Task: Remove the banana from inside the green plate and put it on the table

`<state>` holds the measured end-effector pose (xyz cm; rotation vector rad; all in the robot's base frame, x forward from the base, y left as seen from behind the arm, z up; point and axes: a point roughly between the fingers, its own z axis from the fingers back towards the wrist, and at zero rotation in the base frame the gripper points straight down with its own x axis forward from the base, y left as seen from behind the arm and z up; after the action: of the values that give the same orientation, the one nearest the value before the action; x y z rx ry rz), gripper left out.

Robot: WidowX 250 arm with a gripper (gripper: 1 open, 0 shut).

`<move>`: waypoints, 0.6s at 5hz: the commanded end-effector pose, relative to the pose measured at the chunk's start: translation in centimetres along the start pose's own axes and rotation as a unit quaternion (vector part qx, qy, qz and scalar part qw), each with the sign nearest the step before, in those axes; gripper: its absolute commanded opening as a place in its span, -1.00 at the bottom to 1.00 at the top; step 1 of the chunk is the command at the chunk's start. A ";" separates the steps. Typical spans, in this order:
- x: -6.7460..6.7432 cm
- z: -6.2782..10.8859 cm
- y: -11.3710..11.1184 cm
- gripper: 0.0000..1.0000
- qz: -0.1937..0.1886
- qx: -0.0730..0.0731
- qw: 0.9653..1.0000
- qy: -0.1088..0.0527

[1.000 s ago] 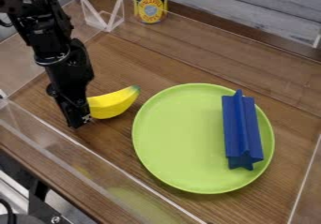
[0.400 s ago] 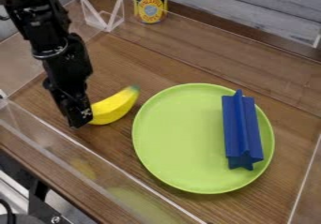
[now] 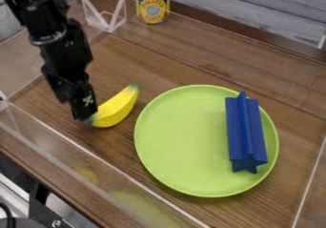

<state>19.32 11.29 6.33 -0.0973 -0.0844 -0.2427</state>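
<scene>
Camera view, from the near edge outward: a clear acrylic wall (image 3: 51, 165) runs along the front-left of the table (image 3: 204, 60), its brown wood-grain top showing through it. Just beyond, at the right, the green plate (image 3: 192, 141) lies flat on the wood, and a blue ridged block (image 3: 246, 133) rests on its right half, running front to back. Left of the plate, just off its rim and on the bare table, lies the banana (image 3: 116, 107), yellow, curved, its green tip pointing up toward the back. The gripper (image 3: 83, 109) hangs at the banana's left end, pointing down from a black arm that leans in from the upper left corner. Its dark fingers blur together against the fruit's end, so whether the jaws are spread or pinched cannot be told from here, nor whether they touch the banana. Farther back, near the rear edge, a small yellow-labelled can (image 3: 152, 7) stands upright, with a clear triangular stand (image 3: 107, 14) to its left.
</scene>
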 end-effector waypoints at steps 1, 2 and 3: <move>1.3 2.8 0.5 1.00 0.017 0.015 1.000 -0.021; 2.5 4.6 0.3 1.00 0.030 0.013 0.999 -0.031; 3.3 6.1 -0.1 1.00 0.051 0.008 0.998 -0.037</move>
<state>21.44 10.91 11.15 -0.1269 -0.1037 -0.1249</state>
